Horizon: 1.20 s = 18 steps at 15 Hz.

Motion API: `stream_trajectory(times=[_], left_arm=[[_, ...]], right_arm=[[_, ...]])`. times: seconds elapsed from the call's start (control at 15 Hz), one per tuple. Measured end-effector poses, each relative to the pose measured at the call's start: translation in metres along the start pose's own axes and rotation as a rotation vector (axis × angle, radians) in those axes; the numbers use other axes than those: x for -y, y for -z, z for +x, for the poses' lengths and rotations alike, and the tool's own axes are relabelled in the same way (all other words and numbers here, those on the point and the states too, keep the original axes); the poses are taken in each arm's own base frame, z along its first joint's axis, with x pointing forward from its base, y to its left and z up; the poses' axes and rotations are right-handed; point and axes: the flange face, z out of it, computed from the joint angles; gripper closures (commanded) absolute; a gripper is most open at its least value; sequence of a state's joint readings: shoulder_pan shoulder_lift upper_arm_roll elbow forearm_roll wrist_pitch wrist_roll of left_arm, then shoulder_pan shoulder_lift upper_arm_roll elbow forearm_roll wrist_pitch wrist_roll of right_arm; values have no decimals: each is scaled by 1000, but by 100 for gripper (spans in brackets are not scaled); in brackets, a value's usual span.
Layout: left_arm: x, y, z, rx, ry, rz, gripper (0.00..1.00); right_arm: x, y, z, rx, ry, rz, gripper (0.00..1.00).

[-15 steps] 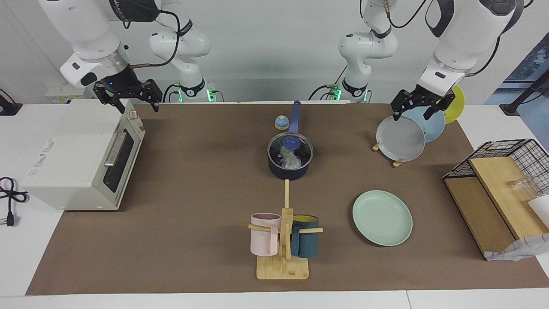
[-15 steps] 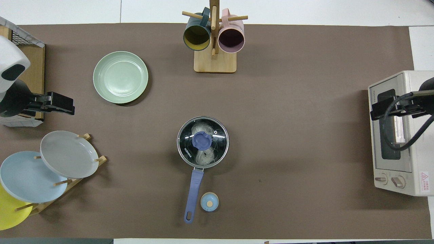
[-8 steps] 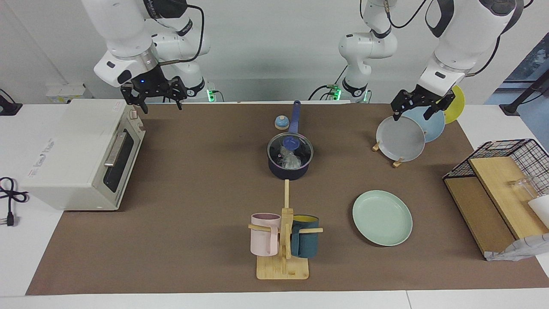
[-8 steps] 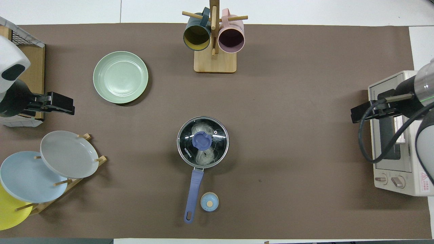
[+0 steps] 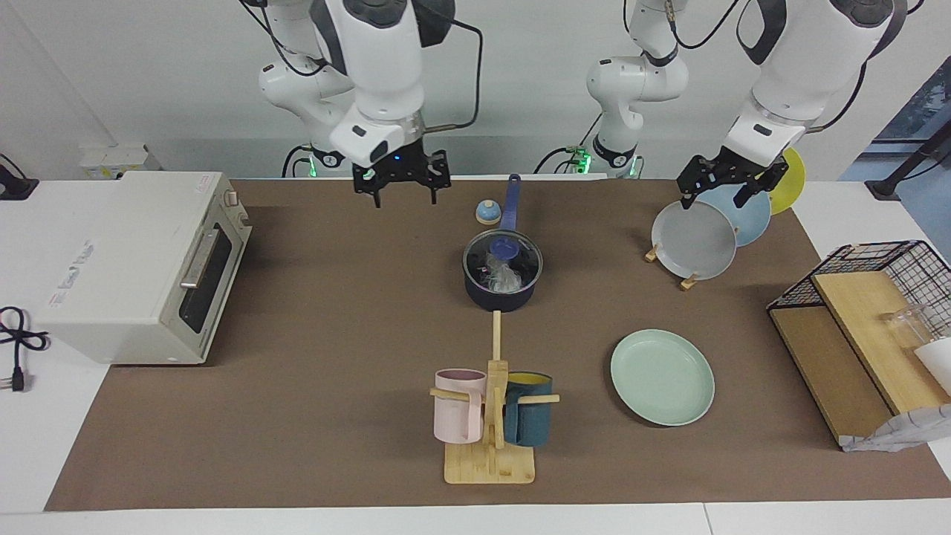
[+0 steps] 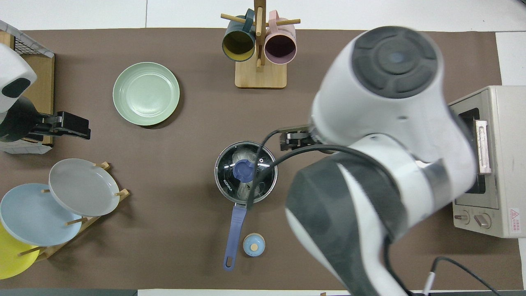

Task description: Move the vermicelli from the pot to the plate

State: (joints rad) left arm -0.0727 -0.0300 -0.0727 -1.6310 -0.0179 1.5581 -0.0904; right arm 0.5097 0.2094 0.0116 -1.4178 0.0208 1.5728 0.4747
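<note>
The dark navy pot (image 5: 501,291) stands mid-table with a glass lid (image 6: 230,164) on it, topped by a blue knob (image 5: 505,247); its long blue handle (image 6: 234,236) points toward the robots. The vermicelli (image 5: 507,279) shows through the lid, also in the overhead view (image 6: 242,158). The mint-green plate (image 5: 662,377) lies empty, farther from the robots, toward the left arm's end (image 6: 146,93). My right gripper (image 5: 405,195) hangs open and empty in the air beside the pot, toward the right arm's end (image 6: 289,140). My left gripper (image 5: 719,195) (image 6: 68,125) waits open over the plate rack.
A toaster oven (image 5: 141,267) stands at the right arm's end. A wooden mug tree (image 5: 490,416) holds a pink and a teal mug. A rack with grey, light blue and yellow plates (image 5: 695,239), a small blue bell (image 5: 487,212) and a wire basket (image 5: 877,282) are also here.
My right arm has swung from over the toaster oven toward the pot and now covers much of the overhead view. The left arm, pot and plate have not moved.
</note>
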Motion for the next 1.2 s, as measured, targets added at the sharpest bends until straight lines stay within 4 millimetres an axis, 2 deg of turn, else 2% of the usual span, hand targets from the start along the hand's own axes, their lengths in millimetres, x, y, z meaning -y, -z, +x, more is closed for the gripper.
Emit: stream_trajectory(times=[0.2, 0.33, 0.47, 0.67, 0.8, 0.93, 1.2], left_arm=[[0, 0, 0, 0, 0, 0, 0], [0, 0, 0, 0, 0, 0, 0], [0, 0, 0, 0, 0, 0, 0], [0, 0, 0, 0, 0, 0, 0], [0, 0, 0, 0, 0, 0, 0], [0, 0, 0, 0, 0, 0, 0], [0, 0, 0, 0, 0, 0, 0]], right_arm=[[75, -42, -3, -38, -38, 21, 0], [107, -70, -5, -40, -37, 20, 0], [126, -96, -2, -45, -33, 23, 0], [147, -135, 2, -71, -1, 8, 0], [152, -157, 3, -85, 11, 2, 0], [150, -165, 2, -81, 9, -2, 0], [149, -165, -4, -69, 15, -10, 3]])
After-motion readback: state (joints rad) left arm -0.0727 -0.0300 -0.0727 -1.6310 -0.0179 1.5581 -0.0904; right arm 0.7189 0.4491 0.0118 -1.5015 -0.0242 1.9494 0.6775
